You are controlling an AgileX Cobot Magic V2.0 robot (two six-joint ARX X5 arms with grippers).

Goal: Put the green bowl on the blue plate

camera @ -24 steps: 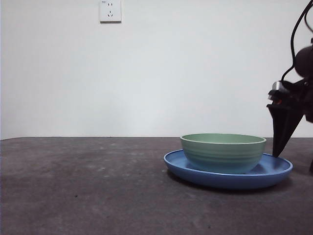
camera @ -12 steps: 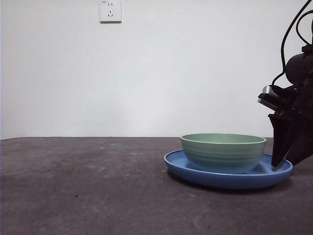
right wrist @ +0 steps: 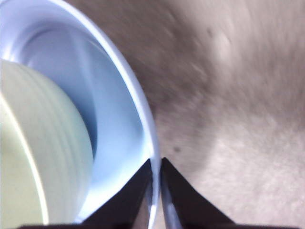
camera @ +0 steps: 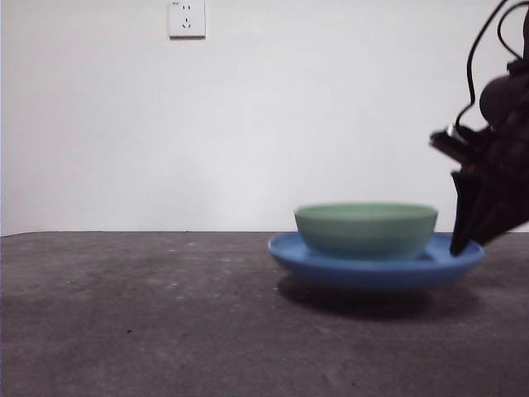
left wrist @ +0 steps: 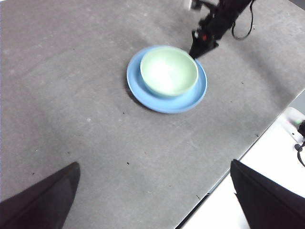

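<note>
Already green bowl [camera: 366, 229] sits in blue plate [camera: 331, 266]. Right claw [right wrist: 156, 191] pinches plate rim, plate off surface [camera: 149, 314]. Left claw [left wrist: 155, 200] open, waiting. Next: lower plate level, release.

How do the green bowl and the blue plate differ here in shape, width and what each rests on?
The green bowl is deep and narrower; the blue plate is shallow and wider. The bowl sits in the plate; the plate hangs above the table, its rim pinched in the right pincer. Both are round.
</note>
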